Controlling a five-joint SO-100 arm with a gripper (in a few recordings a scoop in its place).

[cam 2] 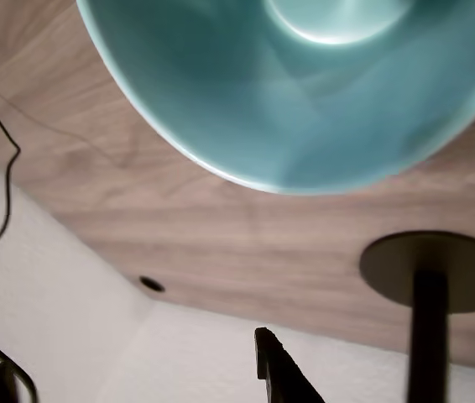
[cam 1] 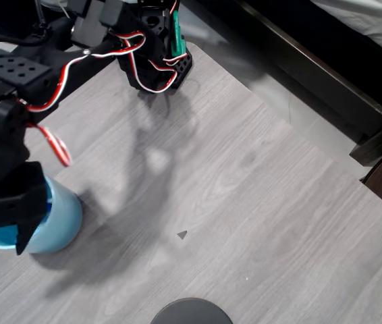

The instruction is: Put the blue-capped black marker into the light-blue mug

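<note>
We see the light-blue mug (cam 2: 305, 92) as glossy glazed ceramic, smooth inside with soft highlights. The table (cam 1: 245, 202) reads as matt grey wood-grain laminate, smooth. The arm (cam 1: 15, 74) looks like matt black plastic; its red-and-white wires (cam 1: 130, 50) have shiny plastic insulation. The black round base (cam 2: 430, 269) looks matt.

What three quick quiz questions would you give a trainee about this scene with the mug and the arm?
1. True or false: the light-blue mug lies tipped on its side.
2. In the overhead view, where on the table is the mug? A upper right, B lower left, C centre.
3. Fill in: in the wrist view, the dark round base carries a dark ___.
Key: 1 false, it stands upright; 2 B; 3 post.
</note>
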